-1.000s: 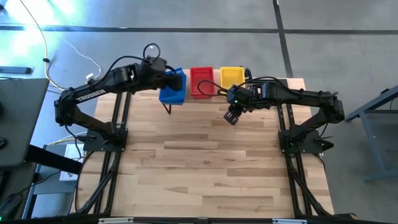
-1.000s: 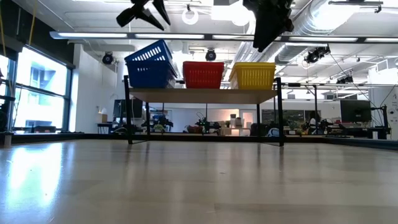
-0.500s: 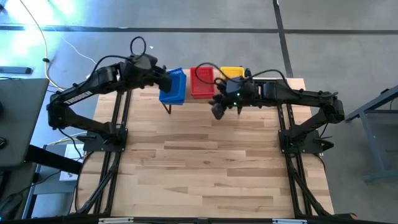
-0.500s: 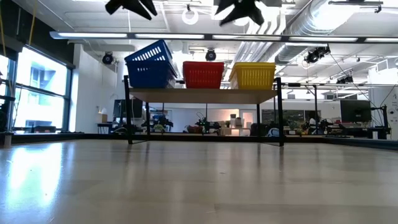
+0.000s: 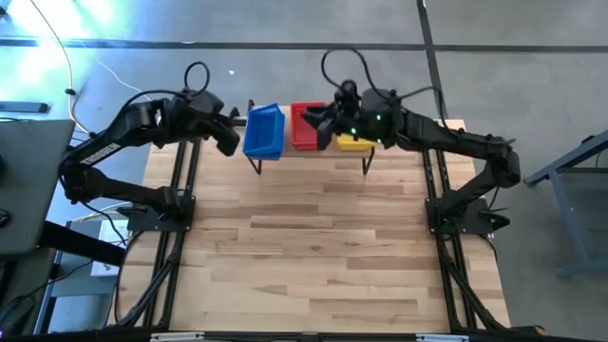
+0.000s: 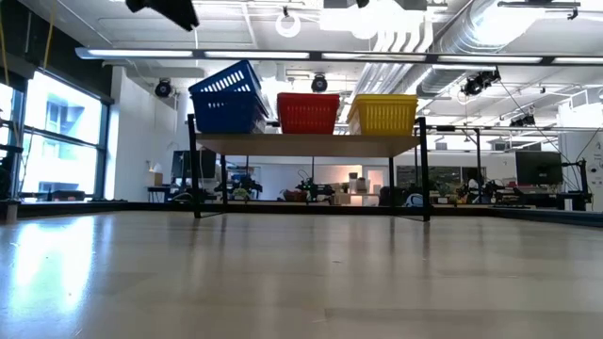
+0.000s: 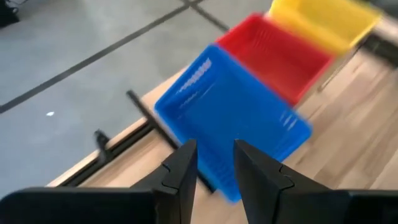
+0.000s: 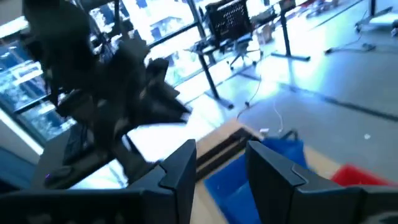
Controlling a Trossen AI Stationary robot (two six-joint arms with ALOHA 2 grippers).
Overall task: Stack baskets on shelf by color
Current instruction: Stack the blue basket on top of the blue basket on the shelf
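Desk (image 5: pixel 323 247): bare planks. Shelf (image 6: pixel 311 143) at far edge: blue basket (image 5: pixel 264 132) tilted, red basket (image 5: pixel 304 126), yellow basket (image 5: pixel 355 142). Left gripper (image 5: pixel 231 142): beside blue basket, fingers slightly apart, empty. Right gripper (image 5: pixel 316 125): raised over red basket, fingers apart, empty.

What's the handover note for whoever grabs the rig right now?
Left pincer: fingers apart, empty, just left of the blue basket stack.
Right pincer: fingers apart, empty, above the red basket stack.
Shelf carries blue, red and yellow stacks side by side, sorted by color. Blue stack sits tilted and overhangs the shelf's left edge.
No baskets on the tabletop.
Done: sorting looks complete.
Left: probably square up the blue stack, then retract both arms.
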